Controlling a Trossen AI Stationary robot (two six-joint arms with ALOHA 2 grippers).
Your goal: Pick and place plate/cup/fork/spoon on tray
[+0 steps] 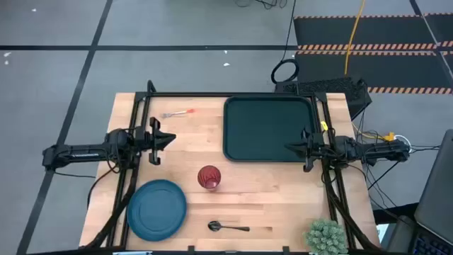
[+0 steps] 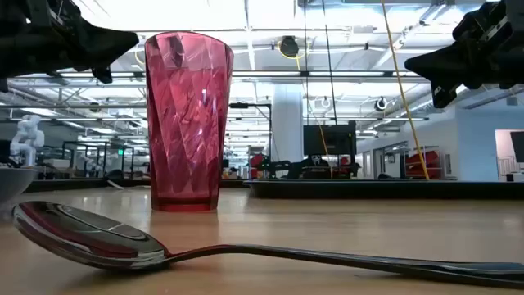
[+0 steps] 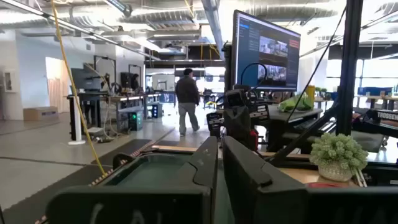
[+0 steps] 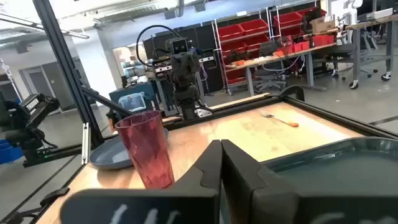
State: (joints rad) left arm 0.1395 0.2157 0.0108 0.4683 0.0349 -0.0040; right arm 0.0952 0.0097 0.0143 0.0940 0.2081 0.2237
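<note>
Left gripper [image 1: 157, 138] hovering, fingers pressed together, empty | right gripper [image 1: 303, 149] likewise, waiting over dark green rectangular tray [image 1: 269, 127] edge | red translucent tumbler [image 1: 209, 177], round blue plate [image 1: 156, 208], dark metal spoon [image 1: 226, 227] and orange-handled fork [image 1: 177, 113] lying between grippers on wooden table [image 1: 269, 198], probably staged for picking | fork tines hard to resolve.

Bright overhead lighting, blurred foreground spoon [image 2: 90, 236]

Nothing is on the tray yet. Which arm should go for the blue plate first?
Left, most likely. The plate lies at the table's near-left corner, close below the left gripper. The right gripper hangs over the tray, across the table from it.
</note>
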